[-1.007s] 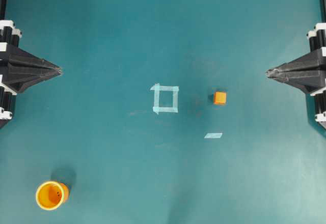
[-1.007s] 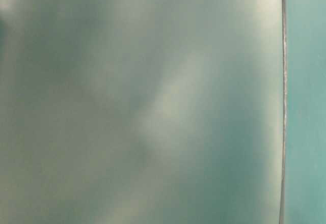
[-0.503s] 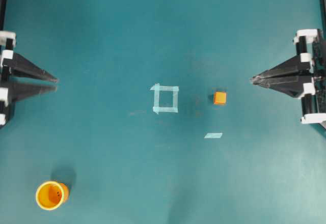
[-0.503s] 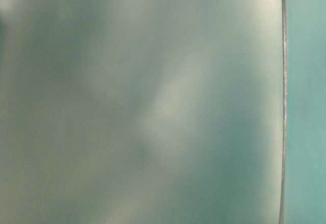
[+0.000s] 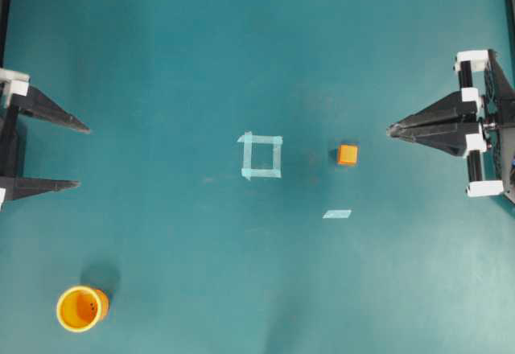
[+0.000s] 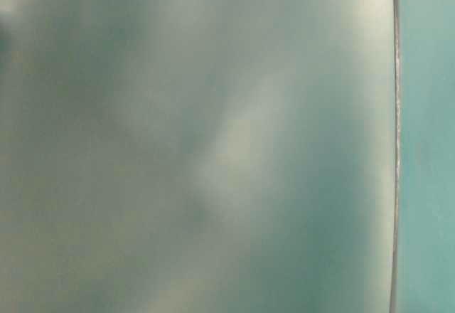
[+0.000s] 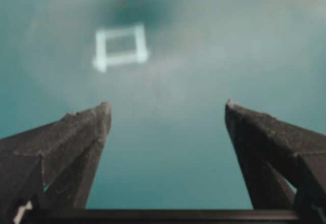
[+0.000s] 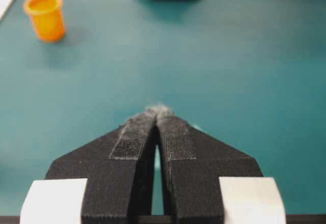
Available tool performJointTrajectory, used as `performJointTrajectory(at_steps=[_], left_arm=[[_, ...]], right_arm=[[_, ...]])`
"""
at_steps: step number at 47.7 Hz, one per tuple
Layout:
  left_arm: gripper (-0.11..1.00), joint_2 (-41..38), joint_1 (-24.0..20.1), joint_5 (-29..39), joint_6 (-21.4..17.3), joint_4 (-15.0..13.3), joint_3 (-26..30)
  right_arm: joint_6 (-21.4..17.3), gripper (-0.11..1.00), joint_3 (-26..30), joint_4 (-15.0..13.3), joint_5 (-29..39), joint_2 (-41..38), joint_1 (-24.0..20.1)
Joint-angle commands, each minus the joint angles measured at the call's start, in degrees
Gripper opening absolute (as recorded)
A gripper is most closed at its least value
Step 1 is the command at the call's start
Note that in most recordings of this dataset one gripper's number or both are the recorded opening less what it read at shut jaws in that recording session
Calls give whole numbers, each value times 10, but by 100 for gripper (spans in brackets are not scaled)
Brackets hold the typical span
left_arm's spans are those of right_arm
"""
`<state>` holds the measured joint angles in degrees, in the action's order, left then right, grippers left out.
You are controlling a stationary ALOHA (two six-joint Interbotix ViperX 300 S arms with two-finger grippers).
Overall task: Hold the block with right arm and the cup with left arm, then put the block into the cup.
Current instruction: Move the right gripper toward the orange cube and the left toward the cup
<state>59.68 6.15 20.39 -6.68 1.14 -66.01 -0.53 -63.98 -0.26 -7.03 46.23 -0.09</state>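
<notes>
The left arm's fingers [image 5: 76,157] stand wide and empty; the cup [image 5: 81,308] sits upright on the counter [image 5: 241,48], well off to one side of them near the corner. The right arm's fingers [image 5: 392,130] are pressed together, holding nothing, with the block [image 5: 348,154] just ahead and slightly off-line. Best spread the right fingers before closing in, then square up on the block's flat sides

Small orange block [image 5: 348,154] mid-table; upright yellow-orange cup [image 5: 80,309] well apart, near corner.
</notes>
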Motion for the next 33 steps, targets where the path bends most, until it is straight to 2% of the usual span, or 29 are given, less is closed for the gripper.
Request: performJointTrajectory(at_steps=[1,8,18,21,24,28,33], left_arm=[[86,-2,4,54,2,-3,21],[86,9,39,151,9,-3,32],[86,10,112,148,18,-4,28],[86,4,123,149,25,-4,23],[86,-5,132,149,40,-4,15],[86,-20,146,148,74,-4,4],[86,-33,170,142,110,-4,-4]], right_arm=[[-3,0,19,4,16,-3,-1],[-20,0,28,4,52,-15,0],[-57,2,38,4,90,-54,-1],[-62,8,40,4,91,-70,0],[-62,19,41,4,91,-87,0],[-62,36,47,4,91,-113,-1],[-62,48,56,4,91,-146,0]])
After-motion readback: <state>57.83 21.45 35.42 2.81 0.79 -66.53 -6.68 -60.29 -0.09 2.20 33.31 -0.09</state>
